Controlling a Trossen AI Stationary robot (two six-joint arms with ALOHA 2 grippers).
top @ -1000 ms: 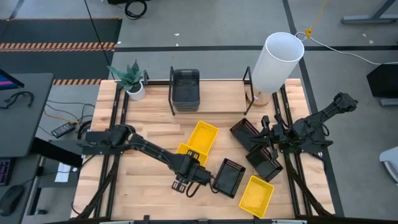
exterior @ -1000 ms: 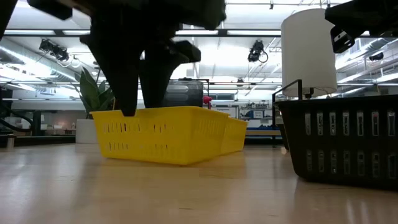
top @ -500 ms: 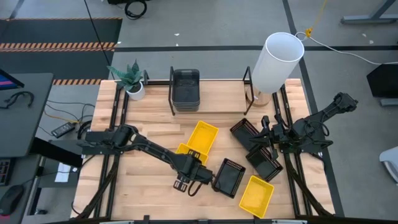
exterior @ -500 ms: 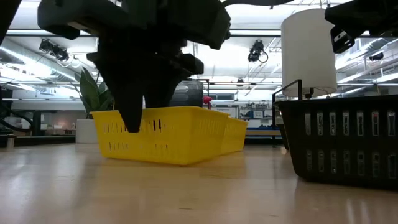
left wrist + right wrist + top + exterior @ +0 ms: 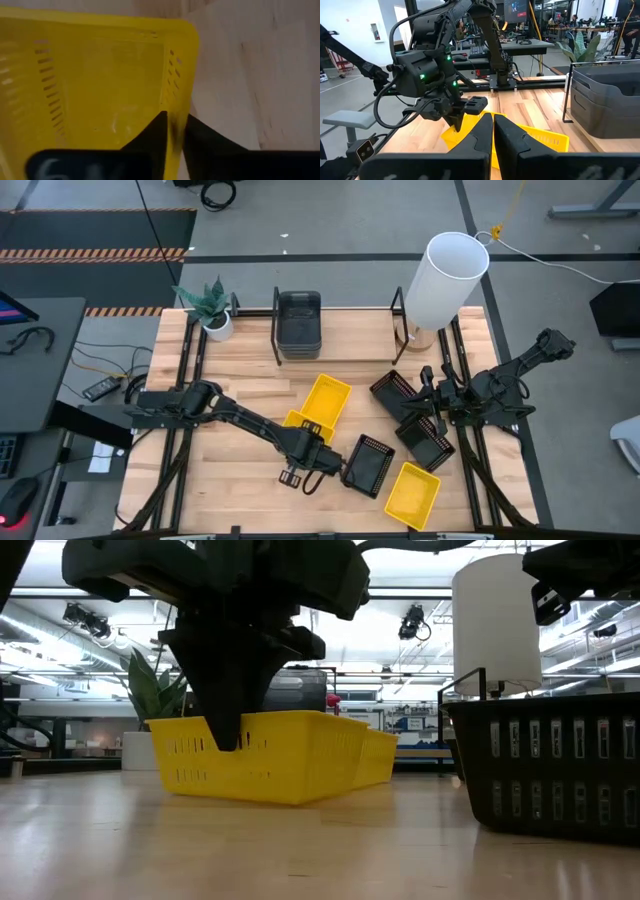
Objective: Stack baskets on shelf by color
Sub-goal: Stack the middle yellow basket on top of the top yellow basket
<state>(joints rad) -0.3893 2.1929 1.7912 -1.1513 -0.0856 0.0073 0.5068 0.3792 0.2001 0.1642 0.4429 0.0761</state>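
The yellow basket (image 5: 303, 427) lies mid-table, just beside a second yellow one, well apart from the shelf (image 5: 300, 310) at the far edge where grey baskets (image 5: 298, 323) are stacked.

From above, the left gripper (image 5: 298, 472) sits at its near end.

Low down, the basket (image 5: 255, 754) rests flat on the table (image 5: 300, 850).

In the left wrist view, the fingers (image 5: 155, 137) straddle its thin wall (image 5: 176, 100), nearly closed on it. We judge it light, slightly flexible and slick; the rim is the sensible hold.

The right gripper (image 5: 428, 406) waits over the black baskets (image 5: 420, 420), fingers nearly shut.
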